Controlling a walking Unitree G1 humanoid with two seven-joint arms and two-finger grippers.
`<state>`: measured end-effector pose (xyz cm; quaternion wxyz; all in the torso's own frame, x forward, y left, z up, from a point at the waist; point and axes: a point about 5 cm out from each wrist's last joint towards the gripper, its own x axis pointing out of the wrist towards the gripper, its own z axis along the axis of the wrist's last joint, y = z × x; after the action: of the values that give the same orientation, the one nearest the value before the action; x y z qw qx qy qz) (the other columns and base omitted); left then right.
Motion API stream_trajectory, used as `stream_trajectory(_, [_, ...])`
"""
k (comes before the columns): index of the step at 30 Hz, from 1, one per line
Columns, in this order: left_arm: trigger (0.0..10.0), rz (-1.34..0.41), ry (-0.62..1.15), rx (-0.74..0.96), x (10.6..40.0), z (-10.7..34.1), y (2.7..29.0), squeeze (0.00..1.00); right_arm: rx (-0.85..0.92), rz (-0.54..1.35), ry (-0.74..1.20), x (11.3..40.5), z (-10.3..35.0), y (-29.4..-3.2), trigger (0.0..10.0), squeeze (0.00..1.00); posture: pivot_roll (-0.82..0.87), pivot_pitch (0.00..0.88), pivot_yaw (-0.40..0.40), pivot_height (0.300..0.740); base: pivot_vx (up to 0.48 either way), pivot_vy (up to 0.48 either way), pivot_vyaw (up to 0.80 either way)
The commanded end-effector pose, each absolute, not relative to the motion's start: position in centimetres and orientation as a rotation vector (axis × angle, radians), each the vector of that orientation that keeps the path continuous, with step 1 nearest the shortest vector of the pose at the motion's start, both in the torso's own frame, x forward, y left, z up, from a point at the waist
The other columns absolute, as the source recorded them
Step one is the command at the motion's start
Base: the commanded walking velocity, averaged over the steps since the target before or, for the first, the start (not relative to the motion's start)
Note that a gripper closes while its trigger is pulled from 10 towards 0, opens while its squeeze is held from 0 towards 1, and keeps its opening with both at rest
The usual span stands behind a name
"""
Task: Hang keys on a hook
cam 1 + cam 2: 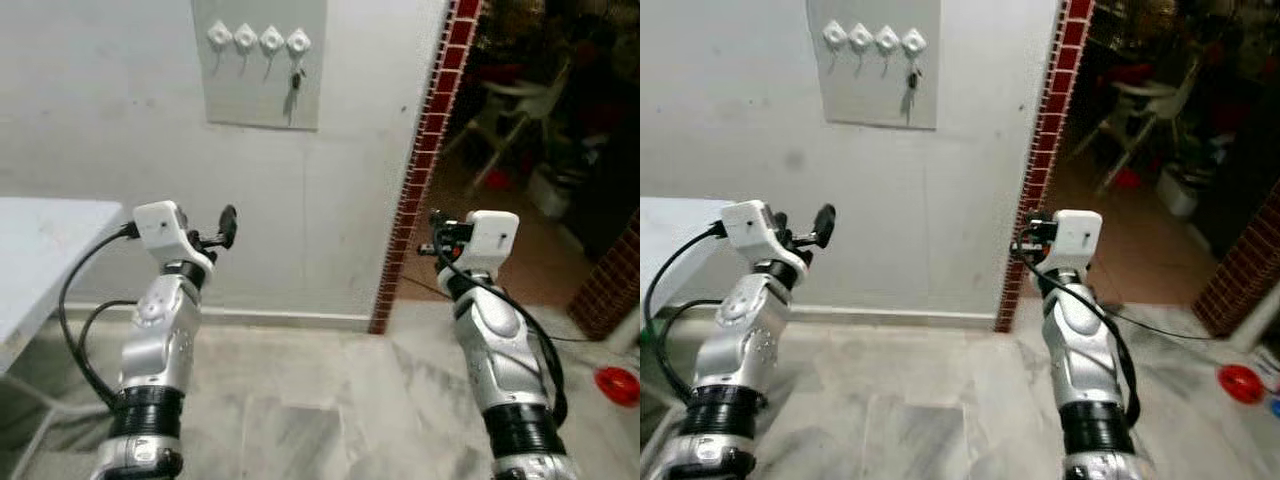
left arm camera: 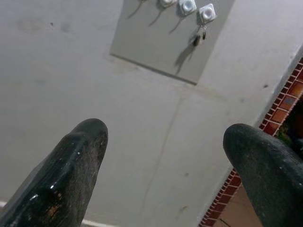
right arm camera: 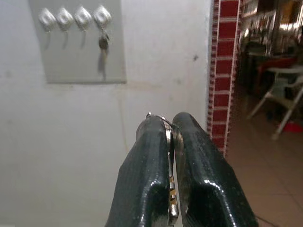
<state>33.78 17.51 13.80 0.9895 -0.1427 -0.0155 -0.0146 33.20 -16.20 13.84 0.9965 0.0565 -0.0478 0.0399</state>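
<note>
Facing a white wall, head views: grey hook board carries four white hooks; a dark key already hangs from the hook nearest the red brick pillar. Both arms are raised well below the board. White table stands far from the pillar; red object on the floor beyond it.

Left wrist view: left gripper, fingers spread, nothing between them, board ahead.

Right wrist view: right gripper, fingers pinched on a metal key ring, board ahead, unobstructed.
</note>
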Motion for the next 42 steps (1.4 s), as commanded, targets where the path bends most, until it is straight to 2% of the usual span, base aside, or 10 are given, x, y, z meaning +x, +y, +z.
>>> stream_trajectory(1, [10.0,-0.038,-0.035,-0.287,33.99,14.25,17.36,0.0,0.118,0.089,-0.116,33.39,14.59,-16.18,10.0,0.0,-0.02,0.0,-0.054,0.74,0.465,0.0,0.0])
stream_trajectory(11, [10.0,0.04,-0.012,-0.243,34.17,14.07,17.78,0.0,0.124,0.093,-0.107,33.26,14.62,-16.13,10.0,0.0,-0.02,0.0,-0.053,0.74,0.097,0.0,0.0])
stream_trajectory(42, [10.0,0.027,0.001,-0.253,34.12,13.87,18.14,0.0,0.127,0.105,-0.086,33.13,14.46,-16.0,10.0,0.0,-0.02,0.0,-0.057,0.74,0.0,0.0,0.0])
